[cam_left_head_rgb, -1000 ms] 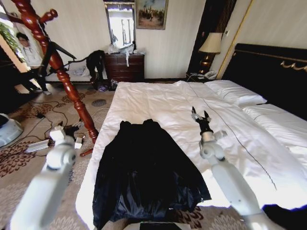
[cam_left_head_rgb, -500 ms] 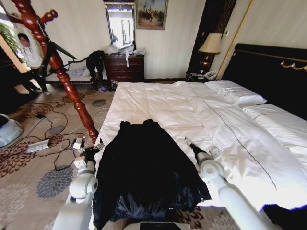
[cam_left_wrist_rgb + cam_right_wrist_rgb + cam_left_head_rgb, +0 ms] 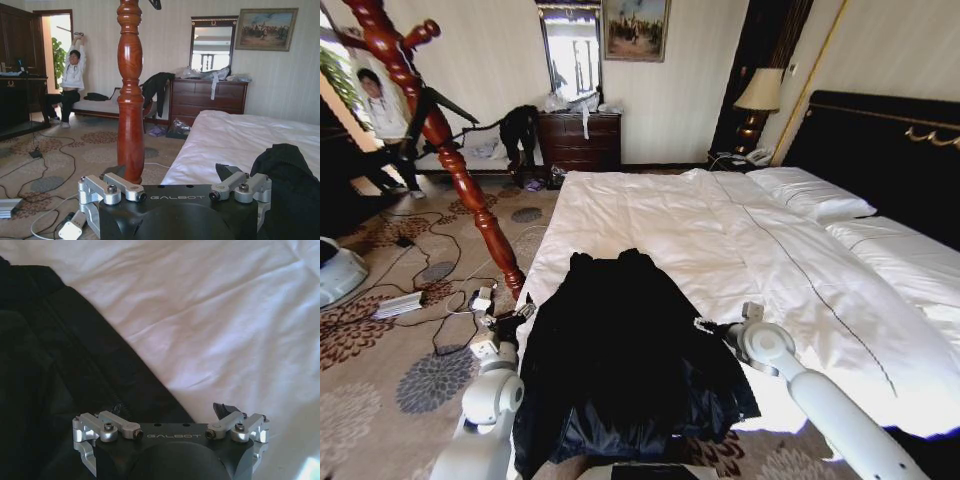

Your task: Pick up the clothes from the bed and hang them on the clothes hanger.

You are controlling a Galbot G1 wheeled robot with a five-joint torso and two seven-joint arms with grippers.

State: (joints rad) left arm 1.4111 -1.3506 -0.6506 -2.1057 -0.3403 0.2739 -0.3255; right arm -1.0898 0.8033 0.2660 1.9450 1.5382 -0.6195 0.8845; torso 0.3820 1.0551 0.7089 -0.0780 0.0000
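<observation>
Centrally, low in the head view, the black coat (image 3: pixel 625 350) lies flat on the bed (image 3: pixel 800 260). At its left edge the left gripper (image 3: pixel 505 318) hangs spread; at its right edge the right gripper (image 3: pixel 710 327) is spread too. The wooden clothes hanger (image 3: pixel 445 140) stands upper left.

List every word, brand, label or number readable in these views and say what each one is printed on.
"GALBOT" – on the black housing of the left gripper, seen in the left wrist view.
"GALBOT" – on the black housing of the right gripper, seen in the right wrist view.
Nothing else is legible: the framed painting on the wall shows no readable caption, and the small white plug on the carpet carries no text that can be made out.
</observation>
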